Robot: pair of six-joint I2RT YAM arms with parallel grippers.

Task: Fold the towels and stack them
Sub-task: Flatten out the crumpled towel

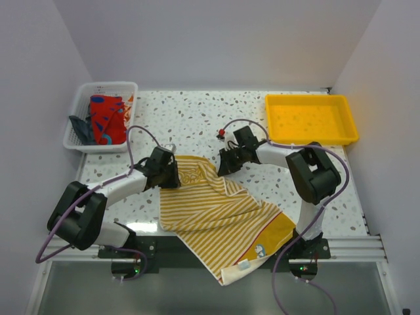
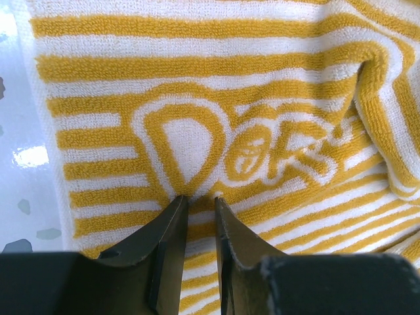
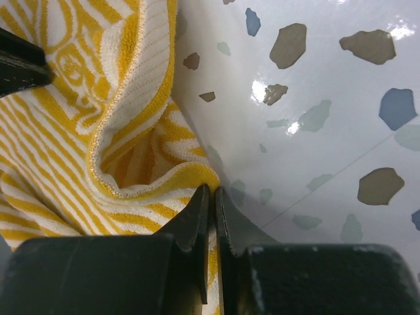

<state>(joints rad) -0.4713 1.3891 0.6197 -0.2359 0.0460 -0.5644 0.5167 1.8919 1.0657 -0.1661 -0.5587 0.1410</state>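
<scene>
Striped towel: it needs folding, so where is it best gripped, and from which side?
The striped towel: pinch its two far corners, each from its own outer side. That edge lies on the table, its right corner rumpled up; the near end overhangs.

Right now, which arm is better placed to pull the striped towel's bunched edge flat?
Probably right. The right gripper is shut on that bunched fold of the striped towel; the left gripper is part open over the flatter far-left part.

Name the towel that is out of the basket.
The yellow-striped towel: it lies on the table, while the red towel and dark towel sit bunched in the basket.
</scene>
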